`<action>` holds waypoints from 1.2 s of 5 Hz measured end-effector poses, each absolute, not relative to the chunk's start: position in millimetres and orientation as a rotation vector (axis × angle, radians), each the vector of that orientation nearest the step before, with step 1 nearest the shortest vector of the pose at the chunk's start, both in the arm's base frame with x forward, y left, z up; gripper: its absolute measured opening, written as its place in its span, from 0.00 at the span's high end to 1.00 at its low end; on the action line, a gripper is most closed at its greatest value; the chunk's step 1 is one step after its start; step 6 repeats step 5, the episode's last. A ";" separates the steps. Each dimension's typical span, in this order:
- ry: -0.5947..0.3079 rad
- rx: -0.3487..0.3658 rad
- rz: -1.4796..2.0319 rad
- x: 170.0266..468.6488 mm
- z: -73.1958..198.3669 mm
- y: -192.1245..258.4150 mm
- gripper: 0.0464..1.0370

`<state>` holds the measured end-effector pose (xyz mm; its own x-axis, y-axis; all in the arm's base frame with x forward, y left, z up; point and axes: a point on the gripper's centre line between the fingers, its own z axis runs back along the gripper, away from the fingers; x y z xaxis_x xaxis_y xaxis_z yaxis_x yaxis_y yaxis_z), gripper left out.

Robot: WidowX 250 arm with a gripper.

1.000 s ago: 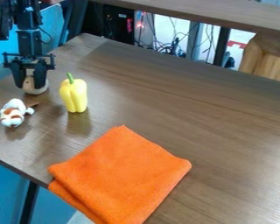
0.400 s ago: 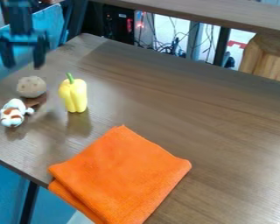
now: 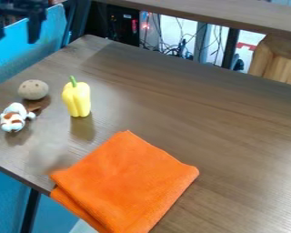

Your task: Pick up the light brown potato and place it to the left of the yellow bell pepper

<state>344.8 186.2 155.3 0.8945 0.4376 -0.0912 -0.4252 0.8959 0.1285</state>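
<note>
Hanging spread at the upper left: a black two-finger tool (image 3: 16, 35)

Nearest in the view, a folded orange cloth (image 3: 127, 182) lies flat on the brown wood-grain worktop (image 3: 233, 136), its lower folds reaching past the left front edge. Left of it, beneath that edge, a thin black leg (image 3: 31, 211) runs downward.

Farther up the worktop, near its left side, sits a small white toy animal (image 3: 14, 119) with orange-brown patches. A small dark brown patch shows at its upper right; whether it belongs to the toy is too small to tell. To the right of the toy, well apart from it, a yellow bell pepper (image 3: 77, 100) stands upright with its green stem on top.

Just beyond the toy rests a speckled, tan-brown, rounded lump (image 3: 33, 89), to the left of the pepper and apart from it. Of these things, it is the one nearest to the tool, which is farther up in the corner of the view, its two fingers wide apart and clear of the lump.

Past the worktop are a bright blue panel (image 3: 29, 41) on the left, tangled dark cables (image 3: 172, 48) in the middle and a light-wood piece (image 3: 278, 59) on the right.
</note>
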 end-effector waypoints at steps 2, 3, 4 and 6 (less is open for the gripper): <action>0.120 0.065 -0.048 330.2 148.7 89.1 0.03; 0.119 0.167 -0.303 299.2 141.8 34.0 0.03; 0.116 0.234 -0.354 287.6 137.8 -14.2 0.03; 0.138 0.273 -0.343 281.1 136.5 -49.0 0.03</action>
